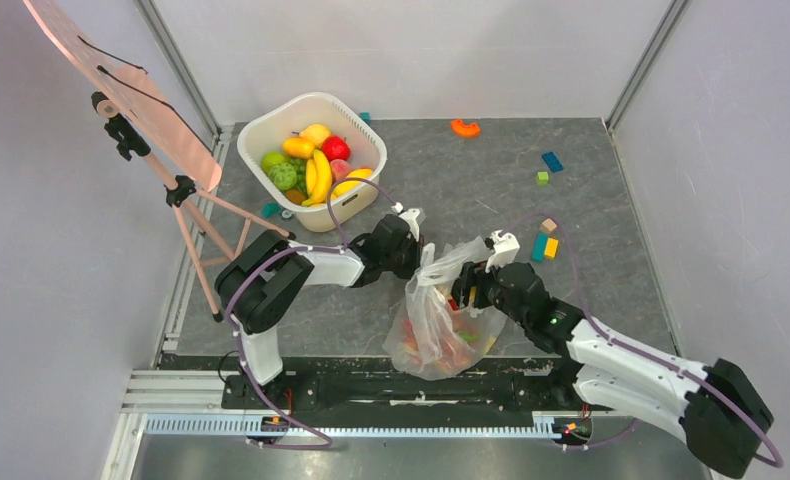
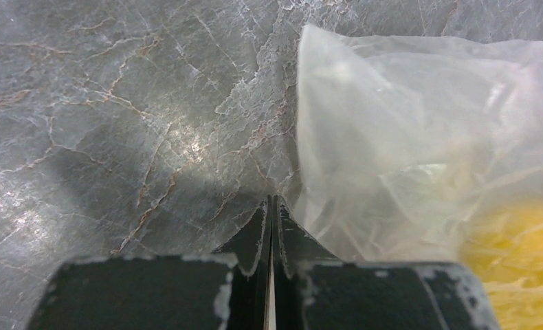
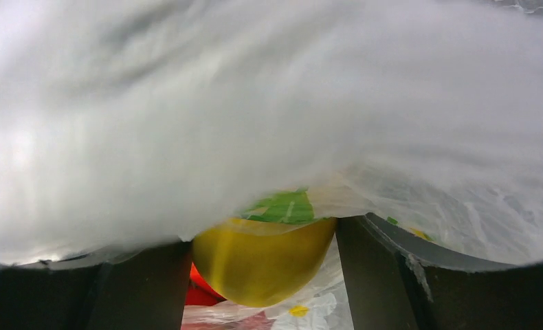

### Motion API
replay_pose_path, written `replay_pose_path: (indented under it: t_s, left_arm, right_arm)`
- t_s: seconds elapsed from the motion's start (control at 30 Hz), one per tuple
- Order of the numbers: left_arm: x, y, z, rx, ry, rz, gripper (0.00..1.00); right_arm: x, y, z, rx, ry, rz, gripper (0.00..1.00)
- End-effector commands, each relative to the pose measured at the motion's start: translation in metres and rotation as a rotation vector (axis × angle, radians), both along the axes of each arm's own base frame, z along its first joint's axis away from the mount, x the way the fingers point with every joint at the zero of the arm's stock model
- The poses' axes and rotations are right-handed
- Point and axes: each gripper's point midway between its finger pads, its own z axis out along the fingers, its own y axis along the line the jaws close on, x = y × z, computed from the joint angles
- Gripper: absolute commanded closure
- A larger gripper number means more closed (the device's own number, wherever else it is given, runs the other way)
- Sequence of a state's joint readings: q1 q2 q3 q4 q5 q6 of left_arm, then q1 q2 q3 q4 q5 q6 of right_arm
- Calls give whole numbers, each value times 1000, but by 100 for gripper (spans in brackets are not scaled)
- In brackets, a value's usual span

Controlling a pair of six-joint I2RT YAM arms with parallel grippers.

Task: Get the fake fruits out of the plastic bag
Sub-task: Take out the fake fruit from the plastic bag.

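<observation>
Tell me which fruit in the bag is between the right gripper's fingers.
The round yellow fruit: it fills the gap between the fingers of the right gripper, while the red fruit only peeks out beneath it.

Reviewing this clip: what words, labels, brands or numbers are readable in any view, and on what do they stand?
None: no readable text in any view.
bag: clear film, no lettering visible.
daisy-like mark below the yellow fruit: a picture, no letters.
tub, blocks, board: no markings to be seen.
</observation>
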State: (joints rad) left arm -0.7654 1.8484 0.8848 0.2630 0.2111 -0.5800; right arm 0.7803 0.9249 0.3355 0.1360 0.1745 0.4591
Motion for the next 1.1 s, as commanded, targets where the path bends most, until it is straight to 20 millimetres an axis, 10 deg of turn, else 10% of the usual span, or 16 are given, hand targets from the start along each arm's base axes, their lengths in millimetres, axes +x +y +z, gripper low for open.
replay_pose_path:
  t_s: [0.0, 0.63, 1.07]
  left_arm:
    - [-11, 14, -13, 63, 38, 19, 98]
    - [-10, 21, -10, 87, 21, 34, 98]
    - [1, 47, 71, 124, -126, 115, 83]
  right_arm:
    - [-21, -13, -3, -50, 35, 55, 39]
    - [-63, -36, 64, -68, 43, 155, 37]
    - [-53, -94, 122, -227, -6, -73, 39]
